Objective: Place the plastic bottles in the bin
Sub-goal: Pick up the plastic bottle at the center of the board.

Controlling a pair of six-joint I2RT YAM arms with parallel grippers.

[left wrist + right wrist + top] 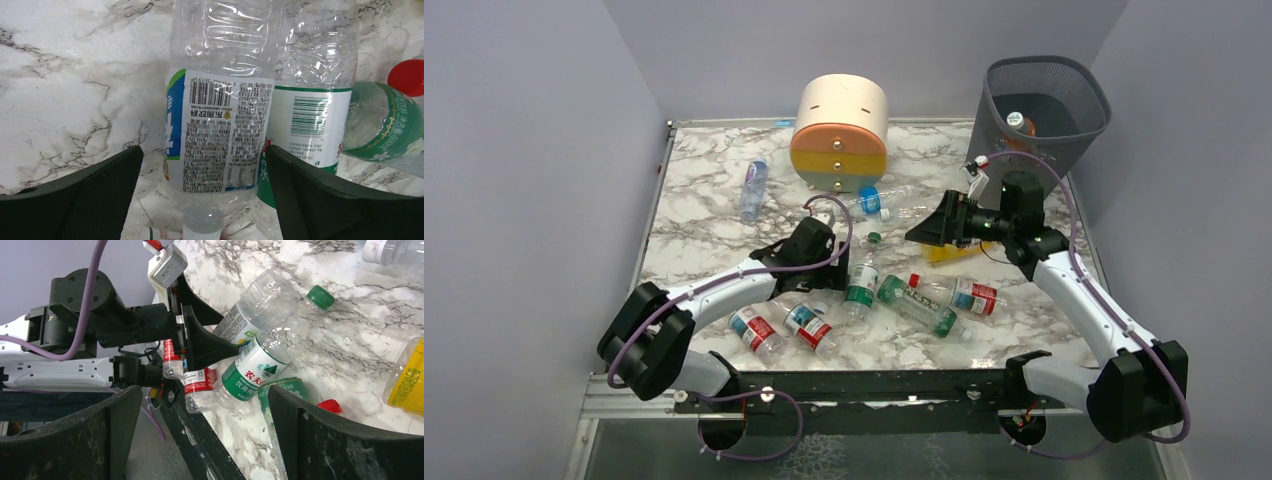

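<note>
The clear ribbed bottle (220,125), its white barcode label edged blue and green, lies near the middle of the worktop. It sits between the widely spread jaws of the left gripper (204,155), and neither finger visibly touches it. Just beside it lies a green-and-white labelled bottle (310,125). Red-labelled bottles (759,330) and a green bottle (919,305) lie toward the near edge. The dark mesh bin (1079,145) stands at the far right corner with an orange bottle (1021,125) inside. The right gripper (929,228) hangs wide apart and empty near a yellow bottle (949,252).
</note>
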